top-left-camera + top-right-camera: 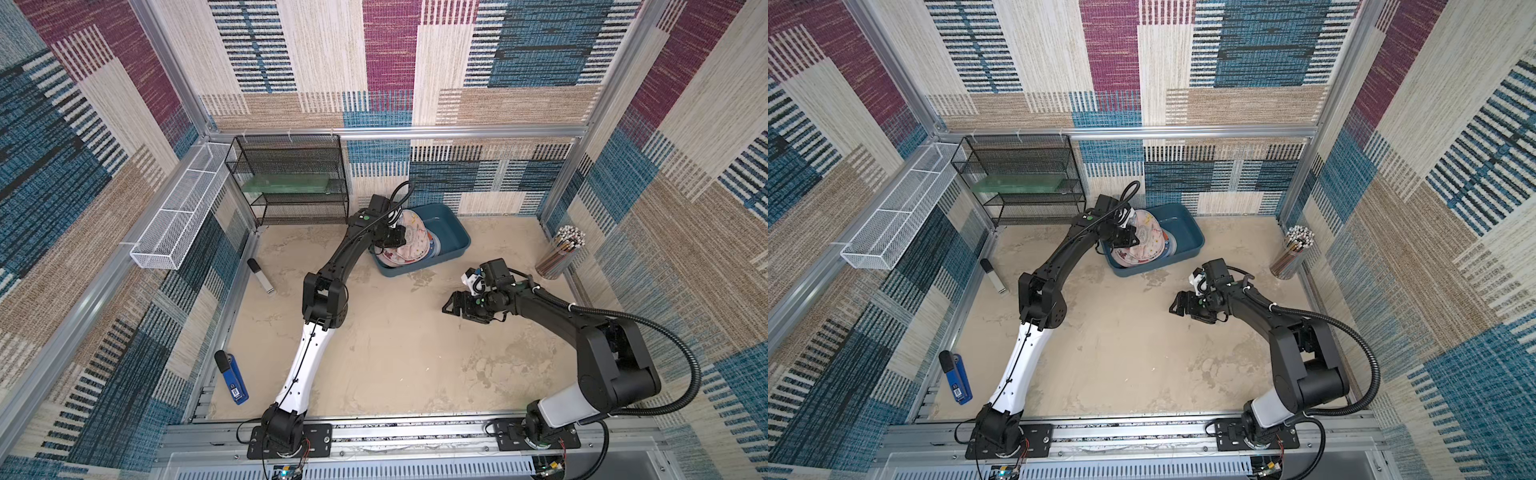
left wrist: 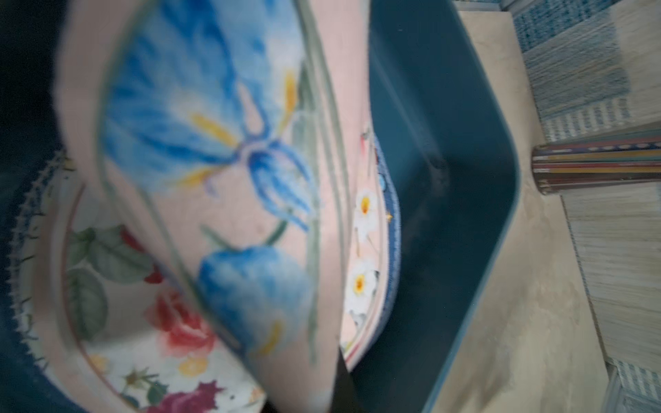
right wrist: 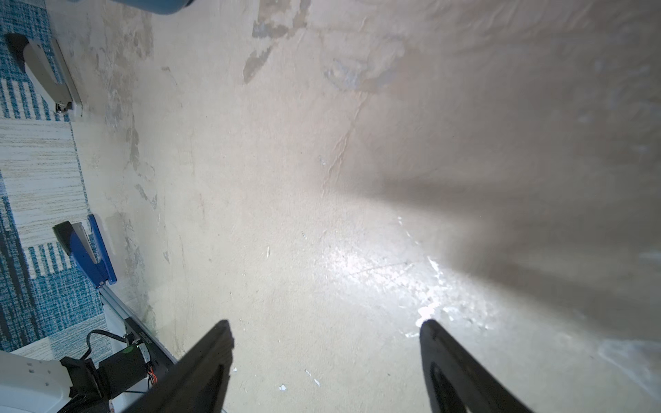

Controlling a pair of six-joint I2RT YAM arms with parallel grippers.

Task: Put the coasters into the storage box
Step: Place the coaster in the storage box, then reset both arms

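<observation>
1. Coasters point(image 1: 409, 249) sit in the storage box point(image 1: 453, 235), far centre; left gripper point(image 1: 392, 242) is clamped on a tilted pink coaster point(image 2: 229, 143).
2. Right gripper point(image 3: 325, 323) is spread wide, empty, over open tabletop point(image 1: 395, 365).
3. Blue stapler point(image 1: 235, 380) label is too small to read.

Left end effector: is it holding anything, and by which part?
The left end effector pinches a pink iris coaster at its rim, tilted over the box; the exact contact is hidden. The right end effector is open and empty.
</observation>
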